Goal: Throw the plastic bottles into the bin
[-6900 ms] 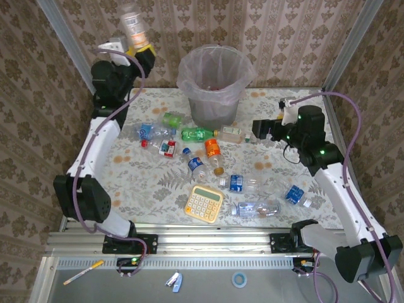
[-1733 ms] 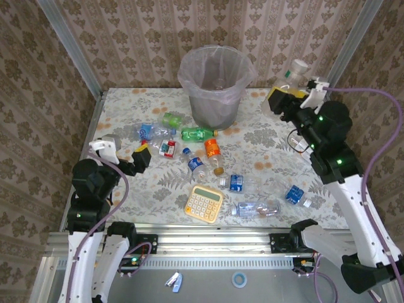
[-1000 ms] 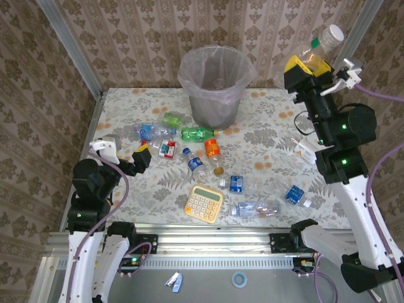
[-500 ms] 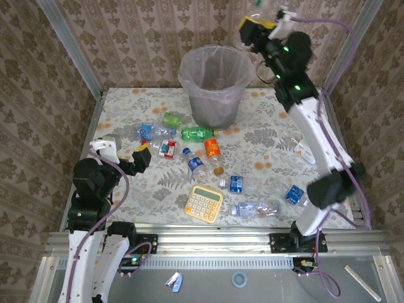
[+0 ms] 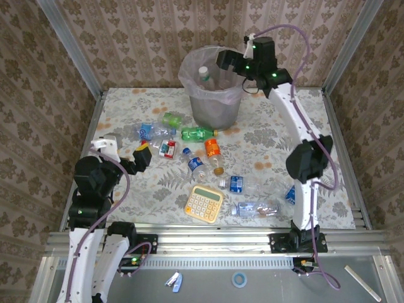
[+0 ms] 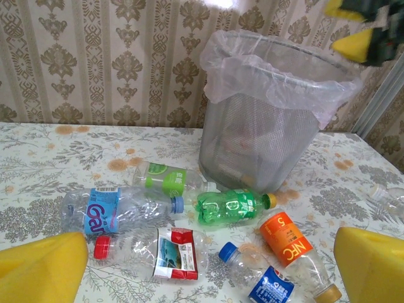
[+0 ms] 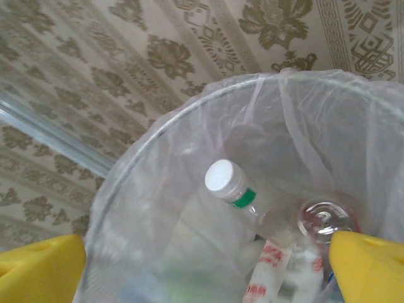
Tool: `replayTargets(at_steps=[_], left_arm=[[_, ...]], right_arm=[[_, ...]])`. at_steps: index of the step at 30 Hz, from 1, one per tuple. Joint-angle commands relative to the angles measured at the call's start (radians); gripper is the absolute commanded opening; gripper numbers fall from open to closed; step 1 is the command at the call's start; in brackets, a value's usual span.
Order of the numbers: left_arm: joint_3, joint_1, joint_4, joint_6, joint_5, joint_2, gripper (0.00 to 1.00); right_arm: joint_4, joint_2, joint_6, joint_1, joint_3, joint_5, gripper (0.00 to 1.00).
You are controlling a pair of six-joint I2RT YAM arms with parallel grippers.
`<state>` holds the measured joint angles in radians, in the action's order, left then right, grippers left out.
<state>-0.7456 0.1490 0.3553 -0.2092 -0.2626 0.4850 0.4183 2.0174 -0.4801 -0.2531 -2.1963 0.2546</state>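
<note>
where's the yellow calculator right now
In the top view the yellow calculator lies near the table's front edge, just left of a clear blue-labelled bottle.

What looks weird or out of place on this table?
The yellow calculator stands out. It lies near the front of the table among the scattered, mostly crushed plastic bottles, and it is the one thing there that is not a bottle.

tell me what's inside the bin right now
Inside the bin lies a clear bottle with a white cap and green ring, beside another clear bottle's round base and a red-printed label. Anything deeper is hidden beneath them and folds of the liner bag.
</note>
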Motion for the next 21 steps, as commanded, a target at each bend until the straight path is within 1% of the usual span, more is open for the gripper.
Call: replayTargets(at_steps=[1,8,11,14,15,18,21], left_arm=[[0.0,-0.007,-0.009,-0.017,-0.016,-0.003,1.0],[-0.003,-0.006,-0.002,-0.022,-0.01,-0.015,1.0],[-0.005,-0.007,0.0,-0.022,-0.009,-0.018,1.0],[-0.005,-0.005,0.002,-0.021,-0.01,-0.019,1.0],[-0.006,-0.005,0.001,-0.022,-0.011,-0.019,1.0],[-0.005,-0.005,0.001,-0.022,-0.014,-0.02,1.0],[-0.005,-0.005,0.001,-0.024,-0.015,-0.021,1.0]], right_arm=[[0.006,-0.226,0.058,0.006,0.083,0.044,1.0],[0.168,-0.459,0.131,0.004,0.325,0.048,1.0],[0.231,-0.555,0.126,0.002,0.459,0.037,1.0],[0.314,-0.618,0.121,-0.005,0.593,0.026,1.0],[0.334,-0.665,0.116,-0.009,0.636,0.019,1.0],[0.387,-0.722,0.126,-0.024,0.762,0.034,1.0],[0.456,-0.761,0.174,-0.061,0.856,0.004,1.0]])
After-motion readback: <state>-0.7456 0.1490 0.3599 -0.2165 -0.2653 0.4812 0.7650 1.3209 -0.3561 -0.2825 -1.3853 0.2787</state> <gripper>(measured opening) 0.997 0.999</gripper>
